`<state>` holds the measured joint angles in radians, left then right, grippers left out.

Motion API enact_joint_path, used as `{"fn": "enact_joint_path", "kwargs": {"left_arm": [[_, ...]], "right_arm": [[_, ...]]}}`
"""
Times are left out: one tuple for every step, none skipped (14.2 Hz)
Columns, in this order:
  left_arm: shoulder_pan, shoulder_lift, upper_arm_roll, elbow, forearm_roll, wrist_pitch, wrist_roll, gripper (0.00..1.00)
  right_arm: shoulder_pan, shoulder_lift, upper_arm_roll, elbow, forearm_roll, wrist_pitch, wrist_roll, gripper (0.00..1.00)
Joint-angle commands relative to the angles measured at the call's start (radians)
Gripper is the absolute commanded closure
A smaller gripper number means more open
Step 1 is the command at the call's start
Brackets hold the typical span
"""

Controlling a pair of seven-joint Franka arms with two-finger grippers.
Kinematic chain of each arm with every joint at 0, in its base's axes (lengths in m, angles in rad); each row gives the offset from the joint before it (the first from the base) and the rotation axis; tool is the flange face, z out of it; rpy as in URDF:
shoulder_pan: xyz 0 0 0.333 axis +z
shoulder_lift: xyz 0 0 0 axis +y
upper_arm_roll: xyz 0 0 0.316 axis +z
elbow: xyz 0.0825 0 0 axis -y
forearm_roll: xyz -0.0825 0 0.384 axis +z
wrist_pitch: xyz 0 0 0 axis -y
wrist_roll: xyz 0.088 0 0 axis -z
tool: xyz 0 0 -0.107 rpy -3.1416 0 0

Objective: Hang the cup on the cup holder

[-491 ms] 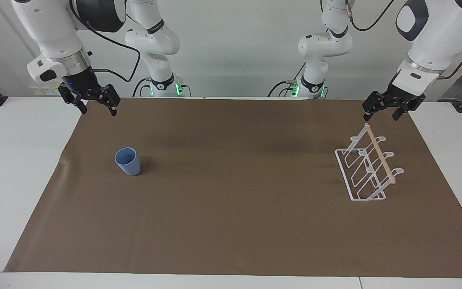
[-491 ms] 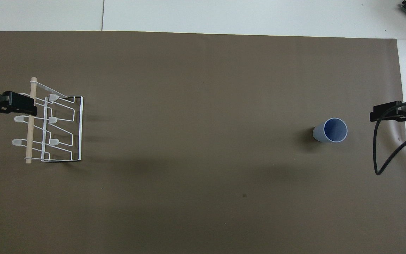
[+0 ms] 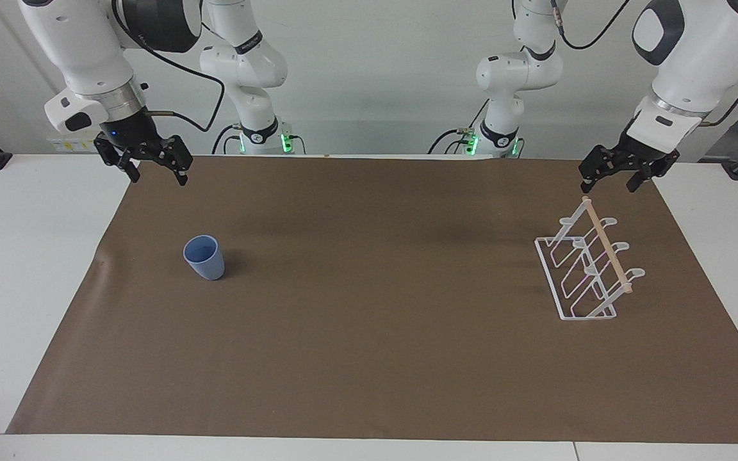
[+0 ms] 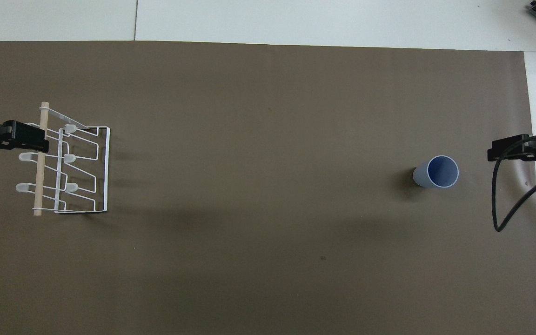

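Observation:
A light-blue cup [image 3: 204, 257] [image 4: 438, 172] stands upright, mouth up, on the brown mat toward the right arm's end of the table. The white wire cup holder [image 3: 590, 269] [image 4: 75, 163], with a wooden dowel along its top, stands toward the left arm's end. My right gripper [image 3: 157, 178] [image 4: 496, 151] hangs open in the air over the mat's edge, apart from the cup. Above the dowel's end nearest the left arm's side, my left gripper [image 3: 607, 186] [image 4: 35, 137] is also raised and open. Neither gripper holds or touches anything.
The brown mat [image 3: 369, 358] covers most of the white table [image 3: 16, 269]. A black cable [image 4: 505, 204] loops down from the right gripper over the mat's edge. The two arm bases stand at the table's robot end.

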<state>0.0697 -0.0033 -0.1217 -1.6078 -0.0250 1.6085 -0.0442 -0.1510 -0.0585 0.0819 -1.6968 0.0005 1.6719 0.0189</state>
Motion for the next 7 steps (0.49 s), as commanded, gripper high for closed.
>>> {"fn": "enact_joint_path", "kwargs": {"left_arm": [[0.007, -0.01, -0.003, -0.017, -0.01, 0.004, 0.001, 0.0], [0.007, -0.01, -0.003, -0.017, -0.01, 0.005, 0.001, 0.0], [0.007, -0.01, -0.003, -0.017, -0.01, 0.005, 0.001, 0.0], [0.007, -0.01, -0.003, -0.017, -0.009, 0.005, 0.001, 0.0], [0.007, -0.01, -0.003, -0.017, -0.01, 0.005, 0.001, 0.0], [0.007, -0.01, -0.003, -0.017, -0.01, 0.005, 0.001, 0.0], [0.007, -0.01, -0.003, -0.017, -0.009, 0.005, 0.001, 0.0]], "right_arm": [[-0.005, -0.024, 0.009, -0.029, -0.019, 0.016, -0.004, 0.0], [-0.005, -0.024, 0.007, -0.029, -0.019, 0.016, -0.005, 0.0], [-0.005, -0.024, 0.007, -0.029, -0.019, 0.014, -0.005, 0.0], [-0.007, -0.026, 0.007, -0.029, -0.017, 0.012, -0.004, 0.0], [-0.01, -0.026, 0.007, -0.032, -0.017, 0.011, -0.004, 0.0], [-0.016, -0.029, 0.007, -0.043, -0.017, 0.012, -0.007, 0.0], [-0.022, -0.04, 0.006, -0.056, -0.017, 0.014, -0.022, 0.0]]}}
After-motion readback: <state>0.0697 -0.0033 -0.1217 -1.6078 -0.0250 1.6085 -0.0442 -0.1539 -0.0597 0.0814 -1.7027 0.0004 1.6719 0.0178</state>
